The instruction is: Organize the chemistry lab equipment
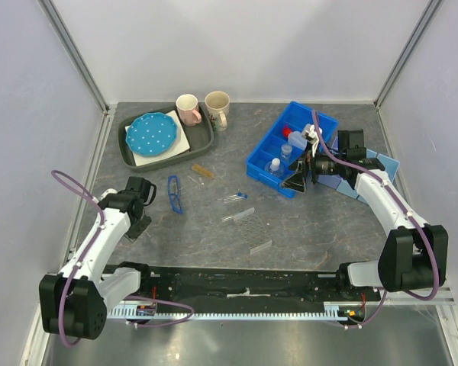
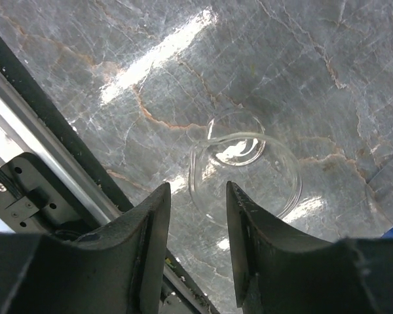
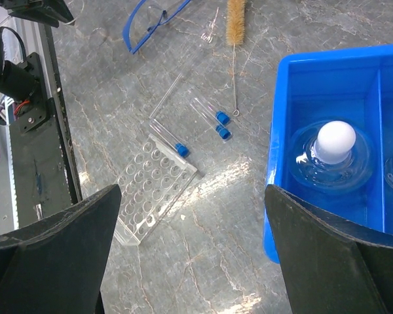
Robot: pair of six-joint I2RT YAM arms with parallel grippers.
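A small clear beaker [image 2: 245, 167] stands on the grey table just ahead of my left gripper [image 2: 196, 196], whose jaws are partly apart with the beaker's glass wall between them. The blue-framed safety glasses [image 1: 175, 193], tan brush [image 1: 202, 171], blue-capped tubes [image 1: 235, 197] and clear tube rack [image 1: 240, 216] lie mid-table. My right gripper [image 3: 193, 216] hangs wide open and empty over the table beside the blue bin [image 3: 278, 131], with the rack [image 3: 158, 190] and tubes [image 3: 221, 124] beyond it. The red-capped squeeze bottle [image 1: 296, 139] sits in the bin [image 1: 259, 162].
A grey tray [image 1: 206, 139] with a blue dotted plate [image 1: 153, 131] stands at the back left, with a pink mug [image 1: 188, 109] and a beige mug [image 1: 217, 107] behind it. A white-topped clear bottle [image 3: 334, 140] sits in the bin. The clear tube rack's front edge lies nearer the front.
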